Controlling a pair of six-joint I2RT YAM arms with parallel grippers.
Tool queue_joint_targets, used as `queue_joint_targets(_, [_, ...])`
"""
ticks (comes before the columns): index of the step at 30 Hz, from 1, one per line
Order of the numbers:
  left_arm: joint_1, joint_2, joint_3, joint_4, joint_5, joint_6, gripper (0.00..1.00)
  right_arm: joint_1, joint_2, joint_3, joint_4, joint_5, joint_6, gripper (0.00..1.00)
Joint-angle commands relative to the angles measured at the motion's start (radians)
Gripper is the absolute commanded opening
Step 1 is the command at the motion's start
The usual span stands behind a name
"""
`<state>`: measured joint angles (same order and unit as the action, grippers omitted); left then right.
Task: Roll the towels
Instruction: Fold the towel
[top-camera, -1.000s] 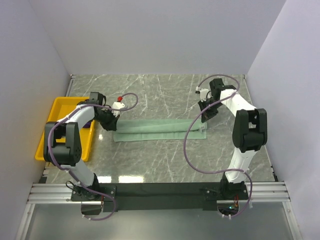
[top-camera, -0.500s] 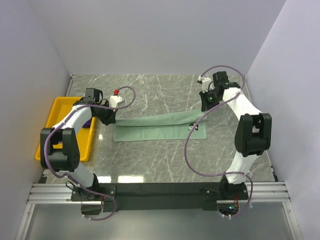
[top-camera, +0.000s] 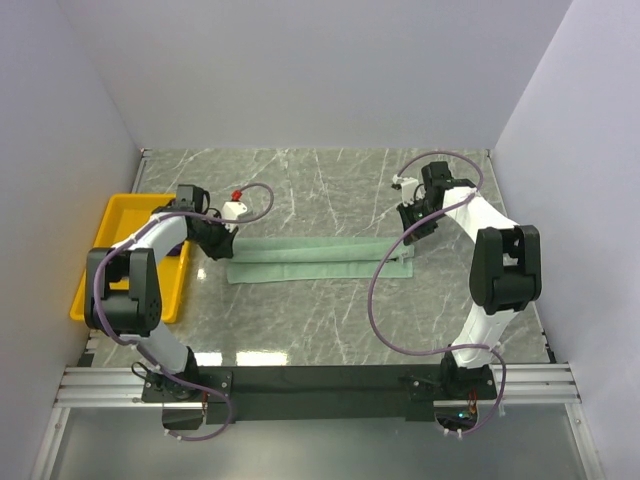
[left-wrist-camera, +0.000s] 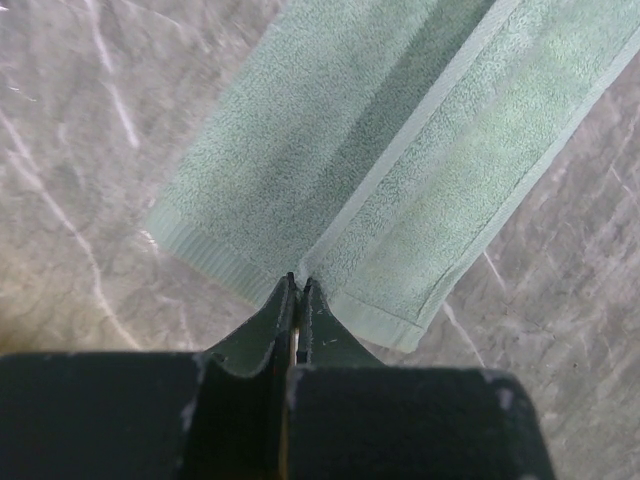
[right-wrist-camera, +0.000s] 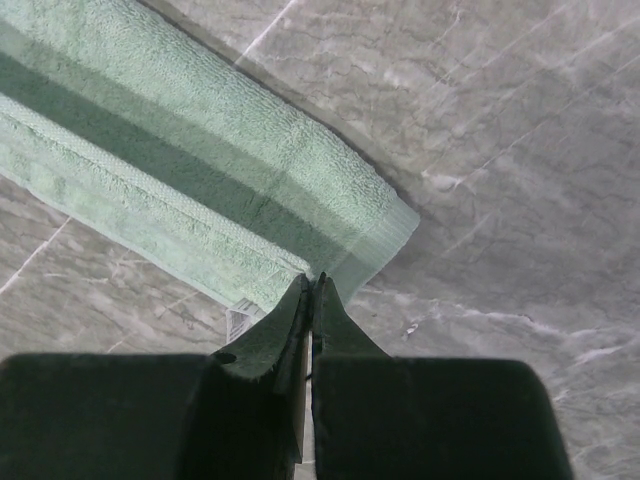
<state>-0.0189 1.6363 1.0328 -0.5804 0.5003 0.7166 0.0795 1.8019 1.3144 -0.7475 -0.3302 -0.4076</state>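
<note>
The pale mint green towel (top-camera: 320, 260) lies flat in a long narrow strip across the middle of the table, folded lengthwise. My left gripper (top-camera: 222, 243) is at its left short end. In the left wrist view the jaws (left-wrist-camera: 298, 282) are shut, pinching the towel (left-wrist-camera: 400, 170) where its fold edge meets the end hem. My right gripper (top-camera: 410, 232) is at the right end, shut (right-wrist-camera: 313, 279) on the edge of the towel (right-wrist-camera: 180, 170) near its corner. A dark purple patch (top-camera: 179, 245), likely the purple towel, shows in the tray, mostly hidden by my left arm.
The yellow plastic tray (top-camera: 108, 255) stands at the left edge of the table, beside the left arm. Walls close in the table on the left, back and right. Purple cables loop from both arms over the table.
Half a second ago both grippers held the towel's far edge raised and stretched toward the back. Now they have come back down and the towel lies flat again.
</note>
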Motion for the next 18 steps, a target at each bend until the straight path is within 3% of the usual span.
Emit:
queue_joint_targets(1, [0.002,0.01,-0.02,0.011,-0.045,0.001,0.01,-0.018,-0.006,-0.003,0.011,0.071,-0.034,0.0])
queue_joint_targets(18, [0.002,-0.101,-0.025,-0.101,0.035,0.056,0.0,-0.018,-0.05,-0.024,-0.003,0.072,-0.046,0.0])
